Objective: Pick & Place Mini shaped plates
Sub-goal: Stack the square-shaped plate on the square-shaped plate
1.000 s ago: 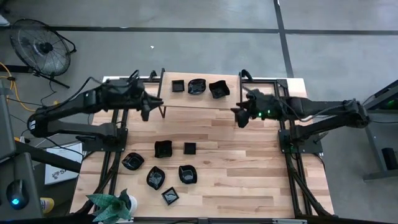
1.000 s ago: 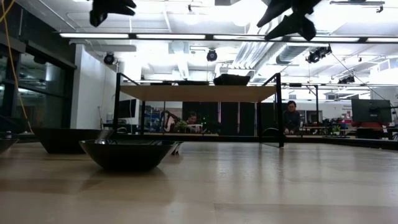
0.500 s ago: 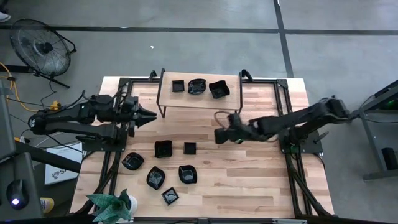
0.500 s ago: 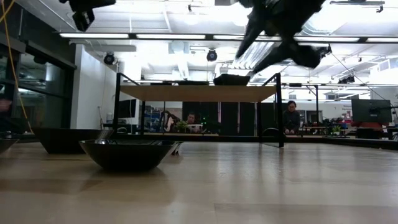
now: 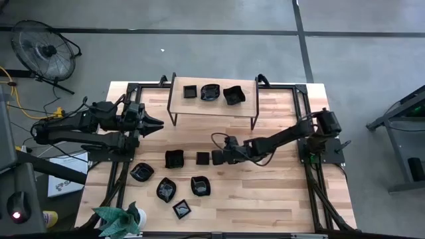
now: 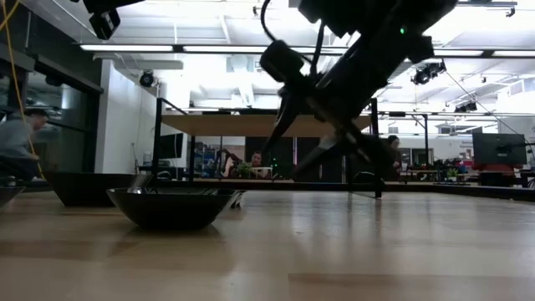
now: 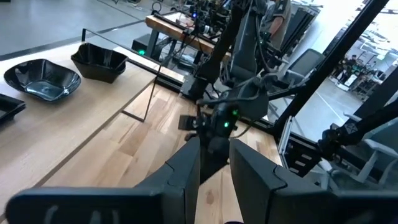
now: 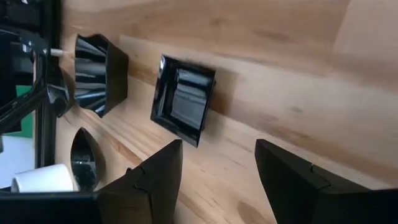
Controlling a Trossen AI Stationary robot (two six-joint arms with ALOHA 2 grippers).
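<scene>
Right gripper (image 5: 216, 157) sits just beside the small square plate (image 5: 202, 158), jaws spread wide and empty; your right wrist view shows that plate (image 8: 183, 99) ahead but off to the left, lined up with the left finger's tip rather than the gap. So the plate lies not quite straight in front of your pincer, toward the left side of the table, with no real long axis to worry about: it is square, and its edges look roughly square to the fingers, though slightly turned. The right arm is held up over the table from its base, gripper slanting down toward the board, so you approach from above at a slant.

Left gripper (image 5: 154, 125) hangs near the left leg of the shelf (image 5: 212, 105), well apart from the square plate, fingers narrowly parted with nothing between them; the right arm is clearly the nearer one.

Three plates already sit on the shelf. The fluted plate (image 5: 174, 159) lies just past the square one, so you'd want to avoid pushing into it.
</scene>
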